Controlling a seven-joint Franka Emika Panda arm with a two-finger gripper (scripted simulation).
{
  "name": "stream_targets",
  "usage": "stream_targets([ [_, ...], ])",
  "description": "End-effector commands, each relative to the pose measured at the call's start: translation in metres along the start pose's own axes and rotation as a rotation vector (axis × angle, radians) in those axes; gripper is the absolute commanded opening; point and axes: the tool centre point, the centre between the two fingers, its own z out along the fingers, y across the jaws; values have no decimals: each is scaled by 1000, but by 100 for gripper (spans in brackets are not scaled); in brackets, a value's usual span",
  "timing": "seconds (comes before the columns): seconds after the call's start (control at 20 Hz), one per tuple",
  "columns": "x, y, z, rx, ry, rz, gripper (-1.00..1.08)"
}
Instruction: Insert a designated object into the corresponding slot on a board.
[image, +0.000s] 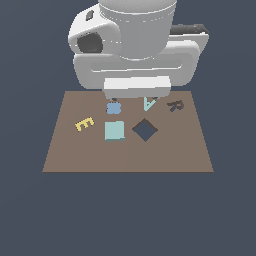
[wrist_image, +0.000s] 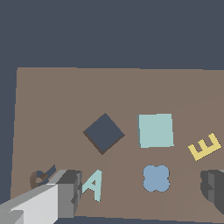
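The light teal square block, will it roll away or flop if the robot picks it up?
Probably not. The light teal square block lies flat on the brown board with straight edges, so it should slide, not roll. It looks solid and thin, so likely stiff and light. Its low sides may be tricky to pinch.

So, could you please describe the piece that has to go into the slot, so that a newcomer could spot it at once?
Find the brown board and the dark diamond-shaped slot near its middle. The teal square block lies flat just beside that slot, toward the exterior view's left. It is larger than the yellow E, blue blob and teal A.
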Motion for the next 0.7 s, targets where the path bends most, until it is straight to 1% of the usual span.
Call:
stream_targets([
  [0.0, 0, 0, 0, 0, 0, 0, 100],
  [0.3, 1, 5, 12, -2, -3, -5, 100],
  [0.65, 4, 25, 53, -10, -14, -21, 100],
])
